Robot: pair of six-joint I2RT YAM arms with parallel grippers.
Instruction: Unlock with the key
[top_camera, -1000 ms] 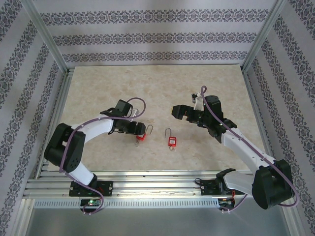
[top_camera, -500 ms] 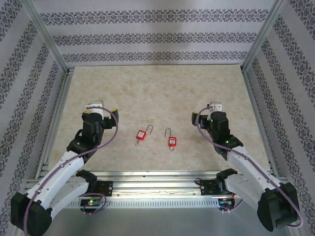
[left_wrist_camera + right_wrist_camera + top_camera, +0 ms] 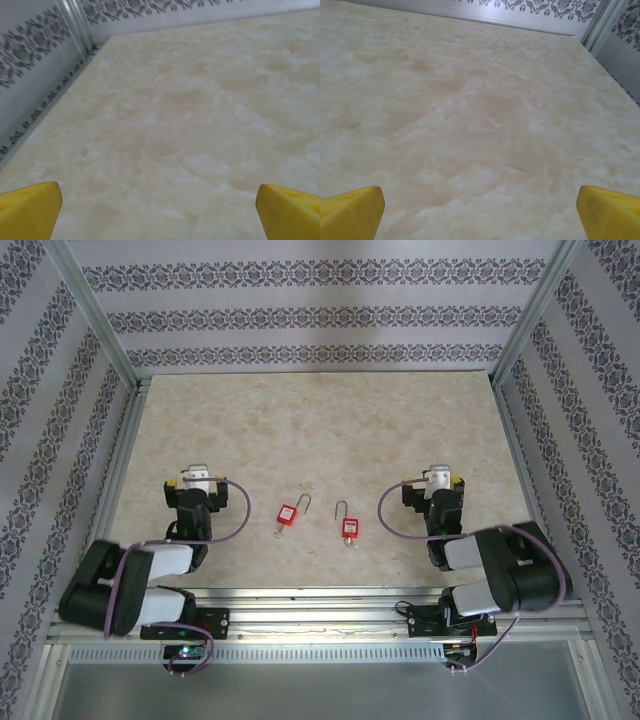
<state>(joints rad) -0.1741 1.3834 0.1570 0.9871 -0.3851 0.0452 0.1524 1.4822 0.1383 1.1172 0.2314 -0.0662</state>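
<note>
Left gripper (image 3: 198, 478): jaws wide, empty | Right gripper (image 3: 437, 480): jaws wide, empty | Left red padlock (image 3: 288, 514), right red padlock (image 3: 349, 526): flat on table (image 3: 320, 420), between grippers, apart | Labels: white patches, unreadable

left arm (image 3: 150, 565): folded low, lower left
left gripper (image 3: 197, 480): jaws wide apart
right arm (image 3: 500, 558): folded low, lower right
right gripper (image 3: 440, 481): jaws wide apart
</note>
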